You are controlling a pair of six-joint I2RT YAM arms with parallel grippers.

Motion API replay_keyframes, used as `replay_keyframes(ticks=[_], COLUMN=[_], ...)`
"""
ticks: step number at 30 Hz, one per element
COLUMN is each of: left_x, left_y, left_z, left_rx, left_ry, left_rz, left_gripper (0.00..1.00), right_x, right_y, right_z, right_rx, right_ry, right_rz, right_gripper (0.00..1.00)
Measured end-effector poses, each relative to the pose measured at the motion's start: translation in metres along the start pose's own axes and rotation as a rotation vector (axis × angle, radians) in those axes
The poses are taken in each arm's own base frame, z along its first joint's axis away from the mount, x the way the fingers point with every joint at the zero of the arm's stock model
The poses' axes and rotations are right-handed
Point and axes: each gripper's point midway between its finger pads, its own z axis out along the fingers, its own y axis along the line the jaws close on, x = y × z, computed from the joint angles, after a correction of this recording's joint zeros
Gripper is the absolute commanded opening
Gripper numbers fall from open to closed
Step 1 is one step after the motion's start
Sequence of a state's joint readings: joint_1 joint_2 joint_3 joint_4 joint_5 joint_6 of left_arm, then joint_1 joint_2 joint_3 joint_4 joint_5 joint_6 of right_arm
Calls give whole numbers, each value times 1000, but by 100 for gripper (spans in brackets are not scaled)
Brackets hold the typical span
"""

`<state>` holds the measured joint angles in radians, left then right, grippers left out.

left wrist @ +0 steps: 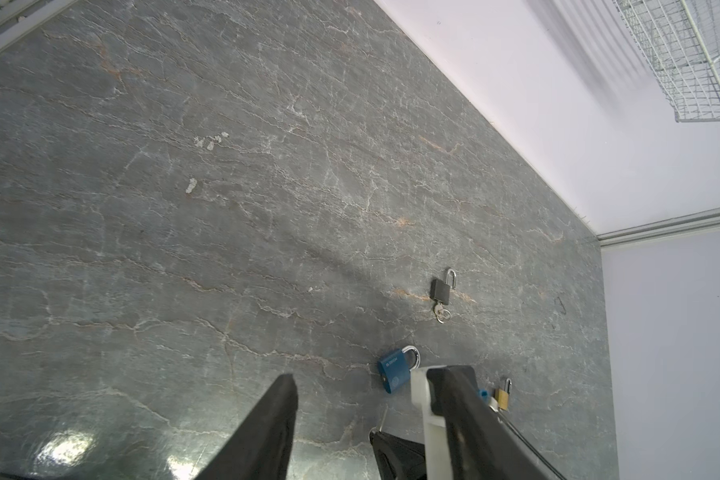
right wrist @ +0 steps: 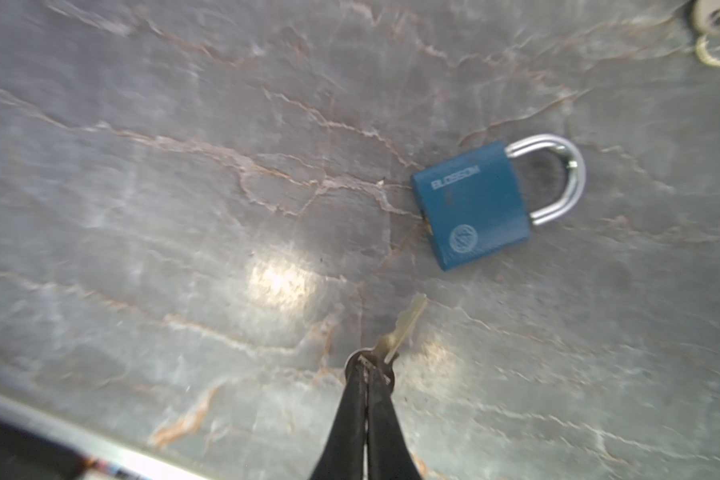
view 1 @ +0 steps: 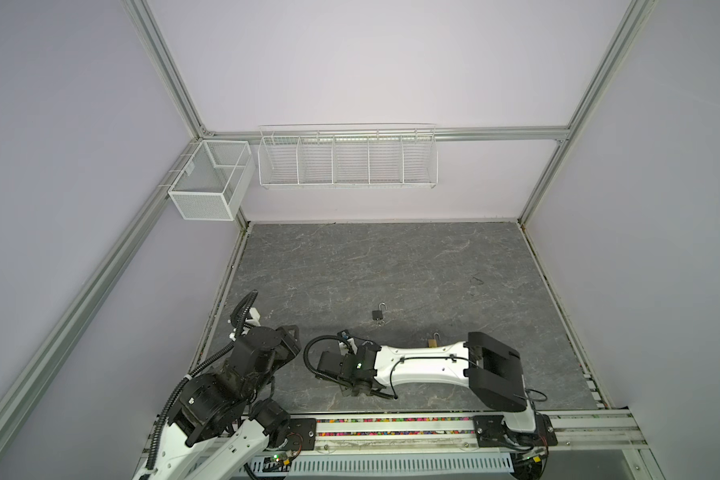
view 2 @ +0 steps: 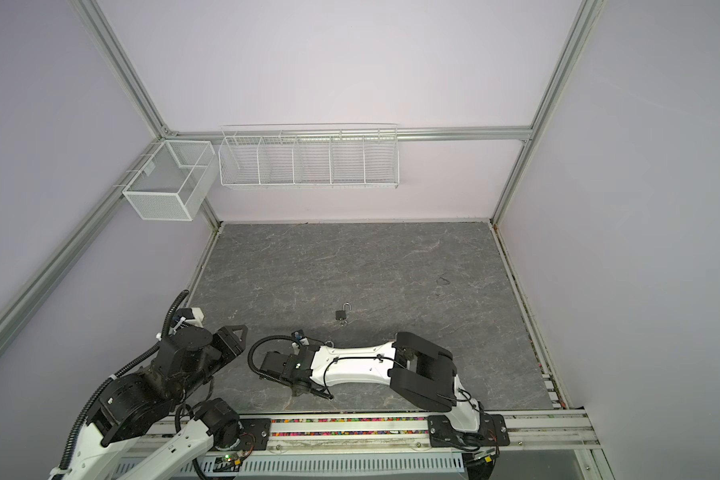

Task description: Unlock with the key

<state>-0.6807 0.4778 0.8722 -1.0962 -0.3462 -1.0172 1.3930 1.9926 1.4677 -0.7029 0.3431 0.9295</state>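
Observation:
A blue padlock [right wrist: 474, 208] lies flat on the grey marbled table [right wrist: 184, 166] with its shackle closed. My right gripper [right wrist: 366, 370] is shut on the bow of a small key [right wrist: 406, 326]. The key's blade sticks out toward the padlock's keyhole end, a short gap away from it. In the left wrist view the same blue padlock [left wrist: 395, 370] lies just beyond my open, empty left gripper [left wrist: 366, 376]. The right gripper's tip with the key [left wrist: 383, 419] shows between the left fingers. In both top views the right wrist hides the key.
A black padlock [view 1: 378, 313] with an open shackle and a key in it lies further out on the table. A small brass padlock [view 1: 433, 341] sits behind the right forearm. Wire baskets [view 1: 348, 160] and a mesh box [view 1: 208, 183] hang on the walls.

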Motion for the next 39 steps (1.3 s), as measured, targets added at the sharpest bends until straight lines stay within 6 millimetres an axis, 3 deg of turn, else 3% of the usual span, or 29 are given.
replay_keyframes(ticks=[6, 11, 21, 27, 30, 34, 39], left_x=[-5, 1, 34, 68, 82, 95, 93], left_y=[-13, -32, -101, -139, -151, -171, -201], left_z=[-8, -4, 33, 47, 54, 63, 71], left_rx=[48, 106, 258, 367, 421, 448, 519], left_ry=[9, 59, 265, 354, 377, 407, 417], left_rz=[-23, -50, -45, -90, -174, -263, -397], left_gripper=[60, 62, 63, 64, 65, 66, 66], right_x=[-22, -36, -67, -86, -89, -99, -109], right_y=[0, -13, -77, -122, -133, -138, -135], right_z=[-47, -88, -162, -189, -195, -199, -205], right_rx=[-111, -175, -256, -256, -265, -277, -294], right_ry=[-109, -210, -442, -535, -563, -601, -655], right_rz=[-20, -64, -180, -153, -151, -146, -158], right_gripper=[7, 7, 6, 6, 6, 6, 6])
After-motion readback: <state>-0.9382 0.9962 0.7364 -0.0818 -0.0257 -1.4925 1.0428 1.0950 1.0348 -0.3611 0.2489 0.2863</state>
